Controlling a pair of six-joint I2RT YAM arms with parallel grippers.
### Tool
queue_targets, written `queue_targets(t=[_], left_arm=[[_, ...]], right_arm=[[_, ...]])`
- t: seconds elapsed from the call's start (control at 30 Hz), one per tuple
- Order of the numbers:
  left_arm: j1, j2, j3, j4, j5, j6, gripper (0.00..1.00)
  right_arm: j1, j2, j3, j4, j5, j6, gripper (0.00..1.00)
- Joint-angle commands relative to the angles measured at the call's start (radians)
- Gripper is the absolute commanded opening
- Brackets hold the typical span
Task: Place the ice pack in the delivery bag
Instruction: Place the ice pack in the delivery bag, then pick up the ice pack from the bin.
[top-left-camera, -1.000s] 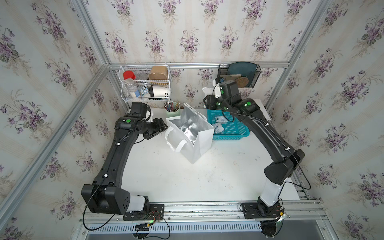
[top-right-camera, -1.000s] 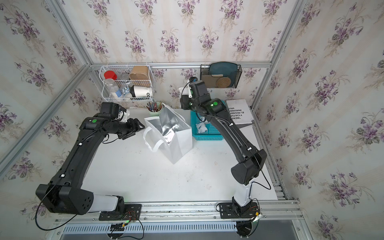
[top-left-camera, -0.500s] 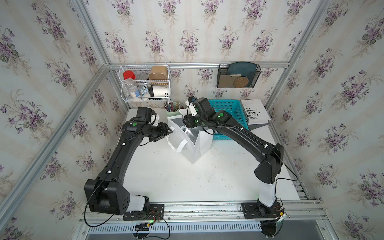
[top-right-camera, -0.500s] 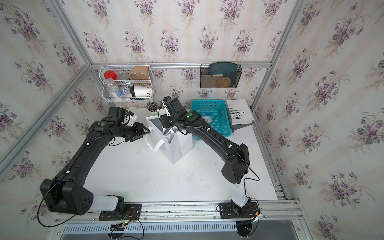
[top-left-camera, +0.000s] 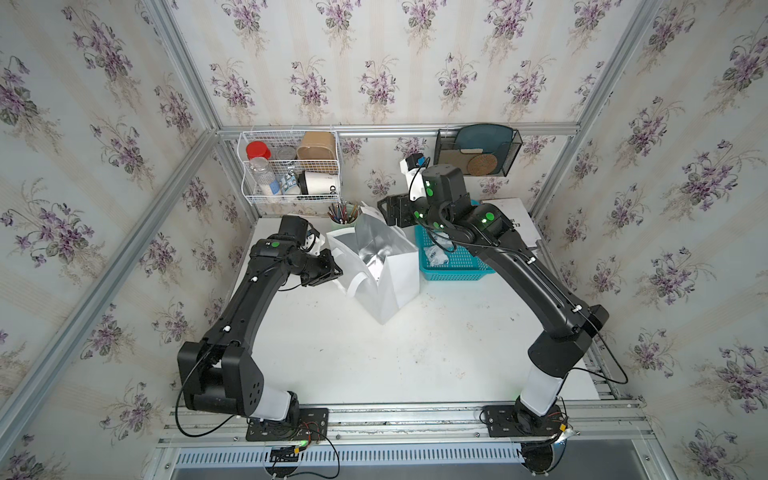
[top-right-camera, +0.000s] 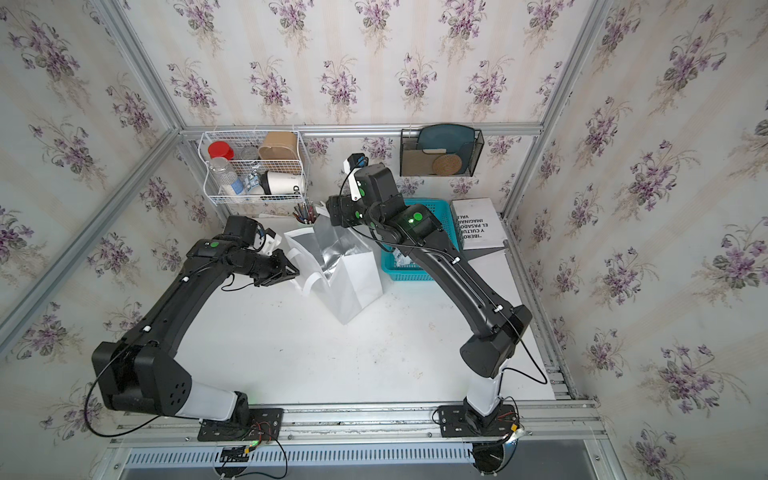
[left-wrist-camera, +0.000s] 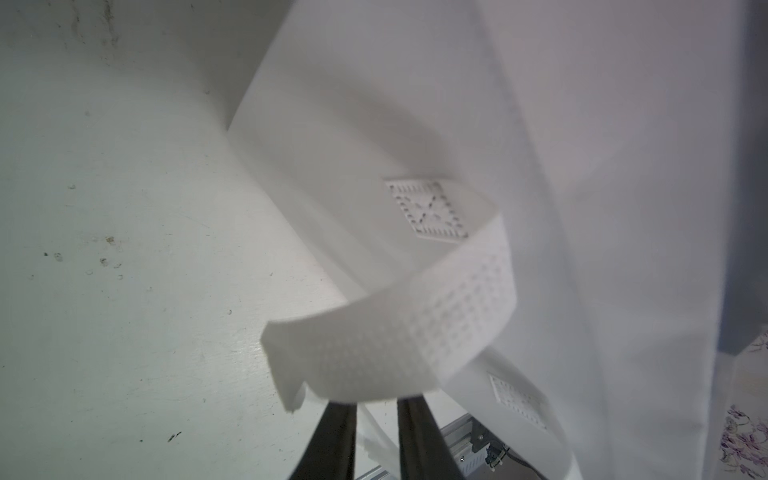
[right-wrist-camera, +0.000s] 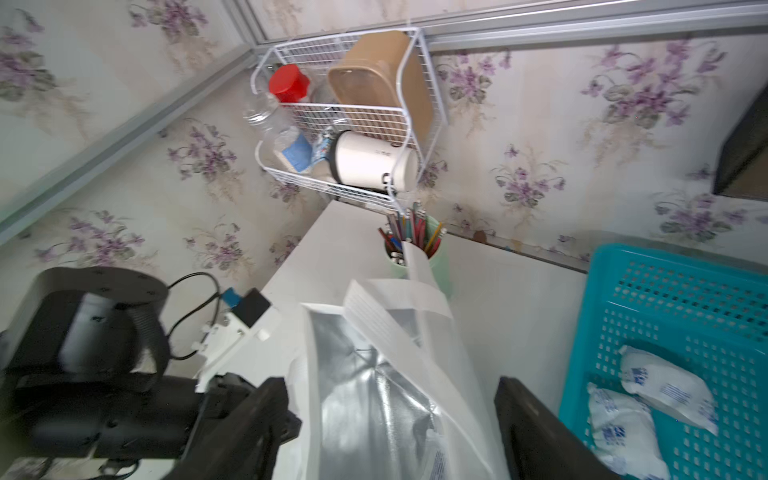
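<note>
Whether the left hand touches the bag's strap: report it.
Cannot tell. Left wrist view: the strap passes between the fingers of the left hand, hiding their tips.

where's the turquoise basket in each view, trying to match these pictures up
Both top views: the turquoise basket sits toward the back of the table, just right of the delivery bag in the picture.
Left wrist: not in it; only the bag's white side and strap show.
Right wrist: the basket stands beside the bag's foil-lined opening, with ice packs inside.
Shared landmark: the delivery bag, visible in all four.
</note>
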Motion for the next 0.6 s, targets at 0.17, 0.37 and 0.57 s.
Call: queue_targets(t=[0.17,0.37,0.57], left_arm=[[-0.001,0.011,0.017,-0.061,-0.020,0.041,0.02],[-0.001,0.003,0.021,-0.092,-0.028,0.052,0.00],[-0.001,0.002,0.018,-0.097,-0.030,0.047,0.00]], right_arm=[[-0.294,0.022,-0.325,0.111,0.128,0.151,0.77],[-0.381,0.261,-0.277,0.035,0.034,0.088,0.81],[-0.388,0.284,-0.394,0.074,-0.124,0.085,0.82]])
